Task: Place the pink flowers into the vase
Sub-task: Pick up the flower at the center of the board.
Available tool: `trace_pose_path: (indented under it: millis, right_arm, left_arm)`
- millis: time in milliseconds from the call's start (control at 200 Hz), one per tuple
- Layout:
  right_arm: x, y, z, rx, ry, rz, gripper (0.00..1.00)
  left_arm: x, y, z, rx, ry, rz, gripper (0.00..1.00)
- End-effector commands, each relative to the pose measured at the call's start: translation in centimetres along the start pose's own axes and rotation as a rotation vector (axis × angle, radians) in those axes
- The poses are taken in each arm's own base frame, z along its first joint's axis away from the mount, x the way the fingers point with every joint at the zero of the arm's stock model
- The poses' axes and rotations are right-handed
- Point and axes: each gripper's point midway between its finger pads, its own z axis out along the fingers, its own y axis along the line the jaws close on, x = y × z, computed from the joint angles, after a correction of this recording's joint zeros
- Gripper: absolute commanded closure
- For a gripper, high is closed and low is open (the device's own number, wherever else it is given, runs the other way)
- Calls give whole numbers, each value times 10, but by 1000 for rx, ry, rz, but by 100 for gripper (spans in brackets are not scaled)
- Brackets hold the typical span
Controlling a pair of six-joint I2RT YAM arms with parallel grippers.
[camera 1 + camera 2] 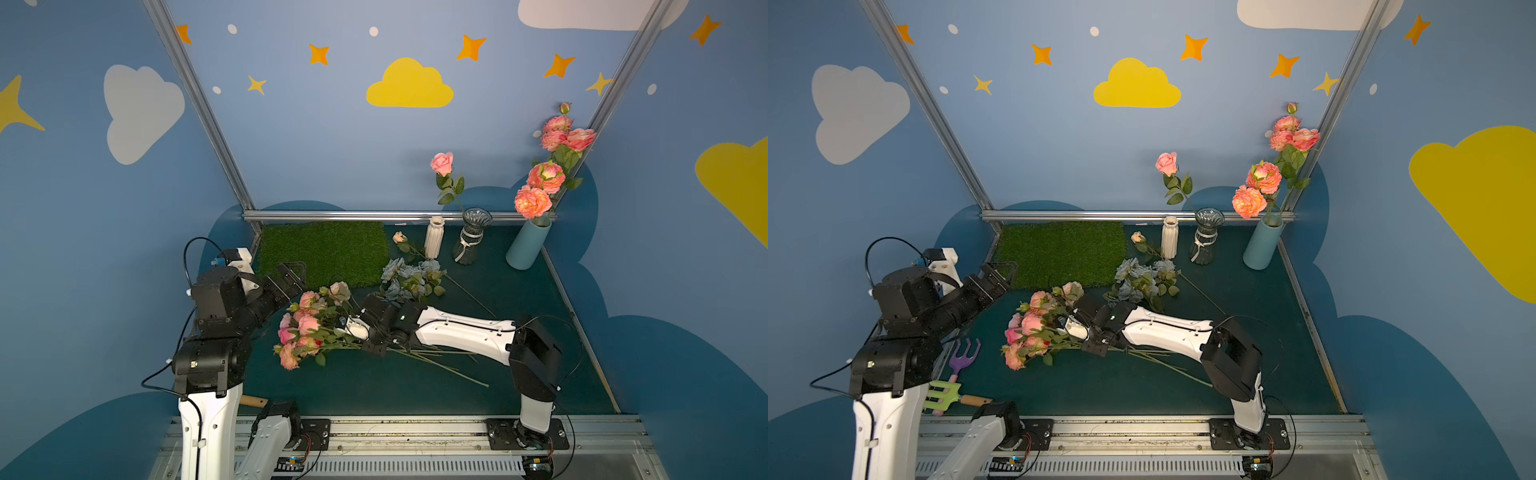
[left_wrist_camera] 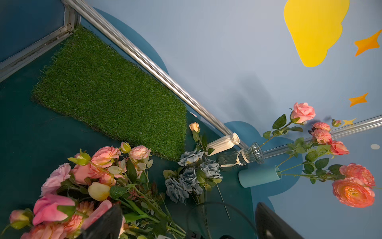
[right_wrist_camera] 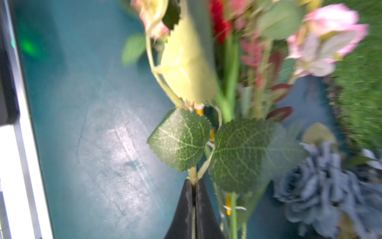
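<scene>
The pink flowers [image 1: 307,328] [image 1: 1034,328] lie as a bunch on the dark green table, blooms to the left and long stems trailing right. My right gripper [image 3: 193,183] is shut on one pale green stem of the bunch, just below two leaves. In both top views its fingertips are buried among the leaves. My left gripper [image 1: 291,276] [image 1: 998,272] hangs open and empty over the near corner of the grass mat, left of the blooms. A white vase [image 1: 434,237], a glass vase [image 1: 471,241] with one pink rose and a teal vase [image 1: 528,245] with salmon blooms stand at the back right.
A grey-blue rose bunch [image 1: 409,278] lies just behind my right wrist. A small peach rose [image 1: 400,237] lies next to the white vase. A grass mat [image 1: 324,249] covers the back left. A purple fork [image 1: 963,353] and a green rake [image 1: 944,392] lie front left.
</scene>
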Motion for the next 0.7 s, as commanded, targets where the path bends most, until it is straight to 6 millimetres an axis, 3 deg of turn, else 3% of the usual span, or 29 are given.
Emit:
trace_pose_path:
  millis: [0, 115, 320, 541, 696]
  right_arm:
    - [-21, -14, -23, -22, -97, 32, 100]
    - [-33, -38, -47, 31, -159, 54, 100]
    - [-55, -102, -100, 187, -294, 129, 100]
    - [-86, -165, -180, 447, -524, 178, 100]
    - [-103, -207, -248, 734, -732, 137, 100]
  left_arm:
    - [1, 4, -2, -21, 0, -2, 0]
    - [1, 6, -1, -28, -2, -2, 0]
    - [12, 16, 6, -28, 8, -18, 0]
    - [24, 30, 18, -48, 42, -25, 0]
    - [28, 34, 27, -49, 53, -26, 0]
